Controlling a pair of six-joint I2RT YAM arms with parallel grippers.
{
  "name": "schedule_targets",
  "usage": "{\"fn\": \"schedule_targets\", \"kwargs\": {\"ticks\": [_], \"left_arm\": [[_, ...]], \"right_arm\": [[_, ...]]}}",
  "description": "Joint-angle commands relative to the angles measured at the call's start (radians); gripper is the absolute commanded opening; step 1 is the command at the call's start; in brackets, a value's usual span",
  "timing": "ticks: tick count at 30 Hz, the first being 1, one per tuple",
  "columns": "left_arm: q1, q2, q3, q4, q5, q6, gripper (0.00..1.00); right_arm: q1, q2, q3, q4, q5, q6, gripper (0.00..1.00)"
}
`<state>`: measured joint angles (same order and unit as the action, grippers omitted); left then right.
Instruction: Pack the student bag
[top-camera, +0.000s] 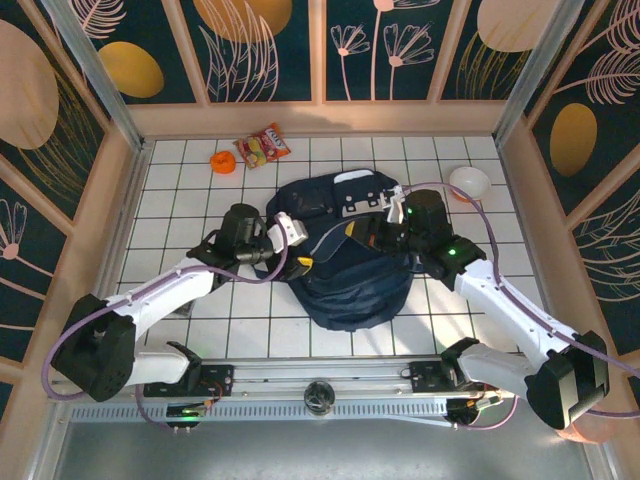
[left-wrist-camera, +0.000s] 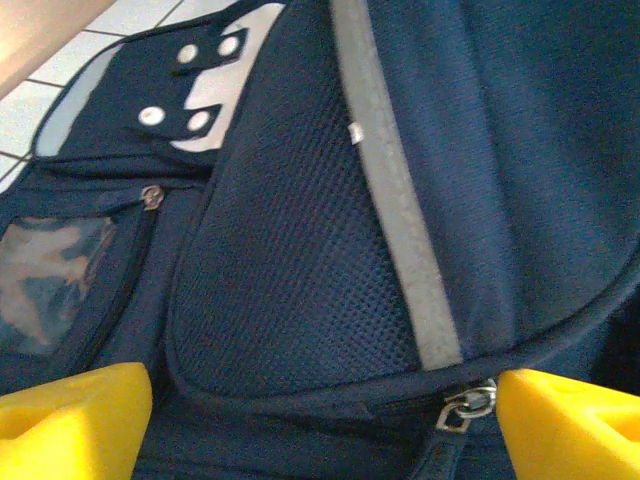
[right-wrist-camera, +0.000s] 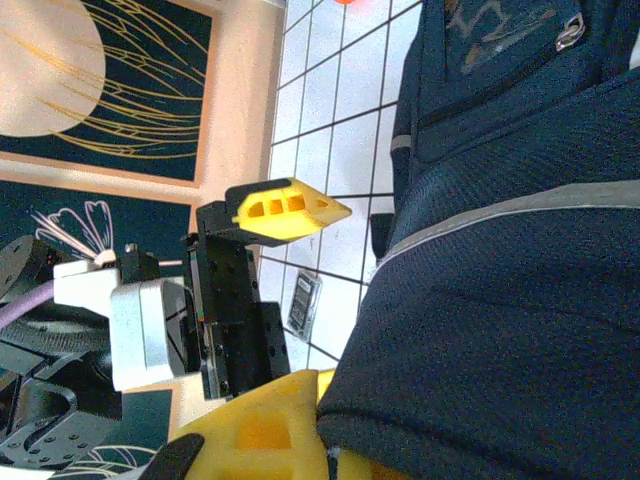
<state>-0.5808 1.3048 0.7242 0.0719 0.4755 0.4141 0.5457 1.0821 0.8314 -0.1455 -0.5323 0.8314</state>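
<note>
our left tool (left-wrist-camera: 325, 388) stands with its yellow fingers (left-wrist-camera: 75, 420) wide apart and nothing gripped. between them we see the side of the student bag (left-wrist-camera: 500, 150), with a metal zipper pull (left-wrist-camera: 466, 405) just inside the right-hand finger. above the pull lies a dark mesh panel (left-wrist-camera: 300, 260), bordered by a grey strip (left-wrist-camera: 400, 220). further up is a pale patch with round snaps (left-wrist-camera: 190, 90). from above, the left tool (top-camera: 298, 248) sits at the bag's left edge, close over the fabric.

our right tool (top-camera: 378, 230) is at the bag's upper right part. it is closed, and in its wrist view a fold of navy fabric lies right against its yellow finger (right-wrist-camera: 260, 435). we read it as pinched on the bag, though the cloth hides the second finger. across from it in that view, one yellow finger (right-wrist-camera: 290, 208) of the left tool stands just beside the bag's edge, over the white tiles.

the student bag (top-camera: 350, 285) lies in the middle of the white gridded tabletop (top-camera: 190, 200), between the two tools, its rounded end toward the arm bases. beyond it, near the far wall, lies a snack packet (top-camera: 263, 148) with a small orange object (top-camera: 222, 161) just to its left. a white bowl (top-camera: 468, 182) sits at the far right, apart from the bag.
</note>
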Motion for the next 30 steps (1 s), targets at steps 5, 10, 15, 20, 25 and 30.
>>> {"fn": "schedule_targets", "kwargs": {"ticks": [5,10,15,20,25,30], "left_arm": [[-0.082,0.032,0.075,0.072,0.045,-0.071,0.93],[-0.081,0.045,0.051,0.146,-0.069,-0.162,0.93],[-0.066,0.077,0.052,0.102,-0.392,-0.202,0.96],[-0.015,0.085,0.022,0.070,-0.492,-0.238,0.96],[0.011,0.057,-0.023,0.059,-0.531,-0.273,0.96],[0.044,-0.025,-0.038,0.021,-0.484,-0.356,0.97]], "right_arm": [[0.007,0.001,0.067,0.101,-0.088,-0.023,0.00],[-0.020,0.002,0.076,0.081,-0.082,-0.026,0.00],[-0.034,-0.010,0.100,0.056,-0.089,-0.040,0.00],[-0.064,-0.032,0.116,0.056,-0.068,-0.038,0.00],[-0.073,-0.041,0.119,0.093,-0.015,-0.018,0.00],[-0.078,-0.028,0.102,0.106,0.013,-0.007,0.00]]}}
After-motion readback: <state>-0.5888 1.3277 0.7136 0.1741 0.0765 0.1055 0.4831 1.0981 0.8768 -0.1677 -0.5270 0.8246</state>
